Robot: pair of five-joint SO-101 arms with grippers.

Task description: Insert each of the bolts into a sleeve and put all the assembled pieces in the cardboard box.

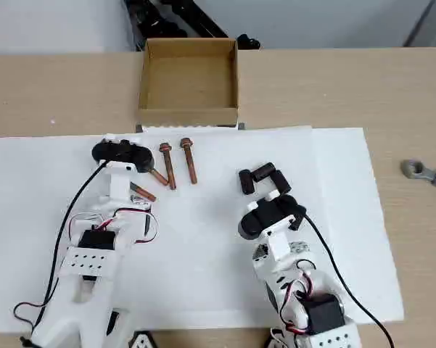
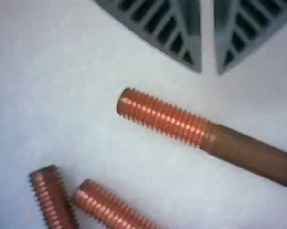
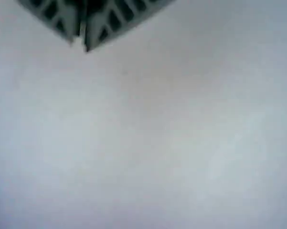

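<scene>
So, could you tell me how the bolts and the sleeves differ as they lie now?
The bolts are copper-coloured, the sleeves black. The bolts are long and thin, the sleeves short and stubby. The bolts lie by the left gripper, the sleeves by the right gripper. Both lie on the white sheet, outside the cardboard box.

A wooden table (image 1: 392,80) bears a white sheet (image 1: 203,275), cardboard box (image 1: 188,116), metal tool (image 1: 424,172).

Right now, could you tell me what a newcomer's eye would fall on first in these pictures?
Probably the copper bolts lying loose on the white sheet, just off the left gripper. Then the empty cardboard box at the sheet's far edge, and the black sleeves clustered ahead of the right arm.
</scene>
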